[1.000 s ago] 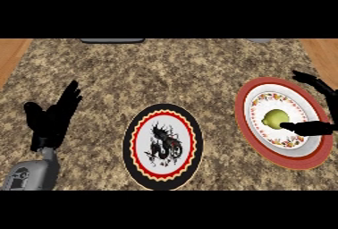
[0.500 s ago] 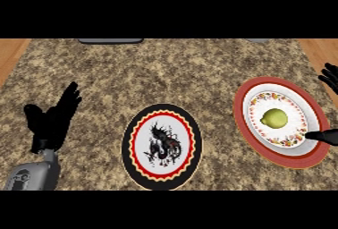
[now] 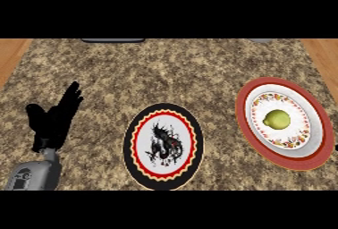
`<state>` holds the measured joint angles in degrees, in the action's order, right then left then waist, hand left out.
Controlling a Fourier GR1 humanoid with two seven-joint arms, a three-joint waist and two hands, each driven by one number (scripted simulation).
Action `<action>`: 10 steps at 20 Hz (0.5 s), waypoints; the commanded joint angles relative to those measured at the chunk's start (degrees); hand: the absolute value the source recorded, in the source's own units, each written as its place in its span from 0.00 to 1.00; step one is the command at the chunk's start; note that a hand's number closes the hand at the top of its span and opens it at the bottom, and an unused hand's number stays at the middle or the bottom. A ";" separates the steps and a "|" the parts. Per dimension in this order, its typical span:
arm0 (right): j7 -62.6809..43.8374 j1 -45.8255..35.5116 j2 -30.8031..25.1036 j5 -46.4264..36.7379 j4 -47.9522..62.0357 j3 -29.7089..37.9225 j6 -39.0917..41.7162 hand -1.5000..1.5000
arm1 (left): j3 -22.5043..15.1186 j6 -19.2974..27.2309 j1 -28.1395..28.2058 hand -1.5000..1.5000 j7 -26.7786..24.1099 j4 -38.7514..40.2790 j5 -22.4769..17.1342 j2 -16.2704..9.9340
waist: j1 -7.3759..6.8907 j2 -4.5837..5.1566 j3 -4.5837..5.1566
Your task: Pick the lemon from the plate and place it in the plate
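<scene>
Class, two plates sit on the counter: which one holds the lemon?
The red-rimmed plate at the right holds the lemon. The black-rimmed plate in the middle holds nothing, showing only a dark printed figure.

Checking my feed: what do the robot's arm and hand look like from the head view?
Only the left limb shows: a grey forearm with a rounded casing, ending in a plain black left hand with slim fingers and a thumb. No cables visible, but dark markings on the casing.

Place: a kitchen, judged from its fittings and tableware.
Bench point(image 3: 165, 71): speckled brown granite top, with wood showing past its left and right edges.
Tableware: a black-rimmed plate point(image 3: 163, 142) with a dark figure; a red-rimmed plate point(image 3: 285, 121) with floral border.
Food: a lemon point(image 3: 277, 119) on the red-rimmed plate.
</scene>
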<state>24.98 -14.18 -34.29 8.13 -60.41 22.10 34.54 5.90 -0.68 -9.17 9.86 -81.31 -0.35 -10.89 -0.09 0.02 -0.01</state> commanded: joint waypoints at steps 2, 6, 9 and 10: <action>5.82 -1.37 -3.66 -2.13 7.88 1.83 3.36 0.00 | -1.02 1.25 -1.13 0.50 2.92 -1.82 1.13 1.42 | -0.12 0.04 -0.02; 8.29 -5.70 -5.61 -3.59 14.93 1.80 2.59 0.00 | 1.65 -2.14 -2.14 0.50 1.13 0.60 -1.05 -0.90 | -0.20 0.07 -0.01; 15.66 -6.30 -8.66 -6.72 22.24 0.88 4.10 0.00 | 1.92 -2.34 0.64 0.50 0.42 -1.50 -1.30 -1.09 | -0.64 0.17 -0.06; 16.65 -8.69 -10.03 -8.48 25.89 0.45 2.64 0.00 | 0.10 -2.21 2.52 0.50 0.83 -3.75 -0.49 0.07 | -0.95 0.22 -0.09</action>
<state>32.86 -19.74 -41.46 3.10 -43.41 23.15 33.42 6.53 -2.17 -8.98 10.65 -82.51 -0.68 -11.14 -0.58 0.15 -0.06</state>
